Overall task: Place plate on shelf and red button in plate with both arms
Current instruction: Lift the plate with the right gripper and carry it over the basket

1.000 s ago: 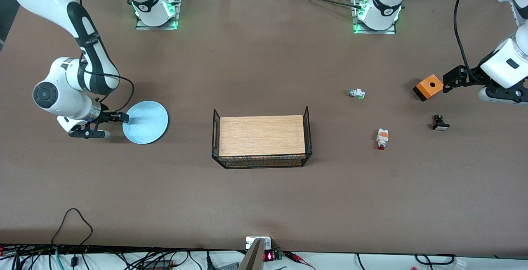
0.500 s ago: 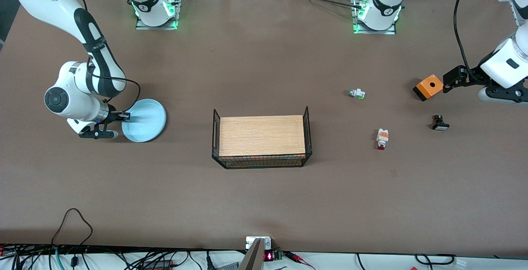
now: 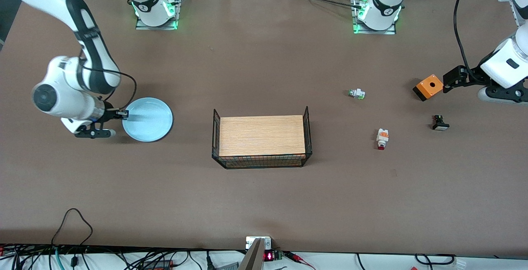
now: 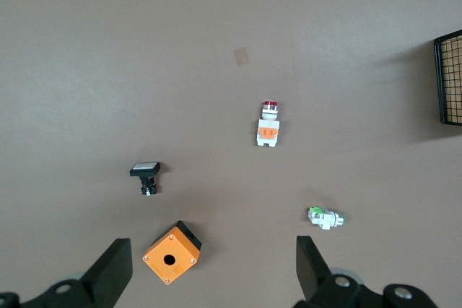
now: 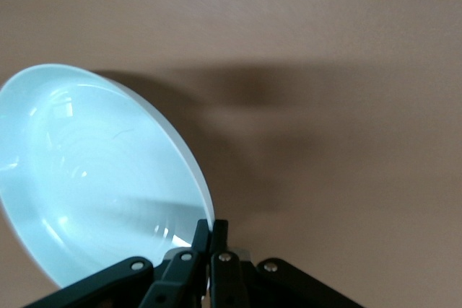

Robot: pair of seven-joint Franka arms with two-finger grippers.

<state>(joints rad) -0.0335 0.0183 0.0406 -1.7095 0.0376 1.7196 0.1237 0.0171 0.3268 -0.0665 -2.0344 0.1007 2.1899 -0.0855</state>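
The pale blue plate (image 3: 148,119) is held by its rim in my right gripper (image 3: 123,114) at the right arm's end of the table, tilted and just off the surface. In the right wrist view the fingers (image 5: 211,232) pinch the plate's rim (image 5: 101,171), with a shadow under it. The red button (image 3: 382,138) lies on its side on the table toward the left arm's end; it also shows in the left wrist view (image 4: 268,125). My left gripper (image 3: 449,81) is open and empty (image 4: 213,254), in the air beside an orange box.
A black wire basket with a wooden board (image 3: 262,138) stands mid-table. An orange box with a hole (image 3: 429,86), a white part with a green tip (image 3: 356,93) and a black part with a white cap (image 3: 440,123) lie around the red button.
My right gripper has raised the plate by its rim and shifted it a little toward the basket; the plate's tilt has changed. The left arm has not moved.
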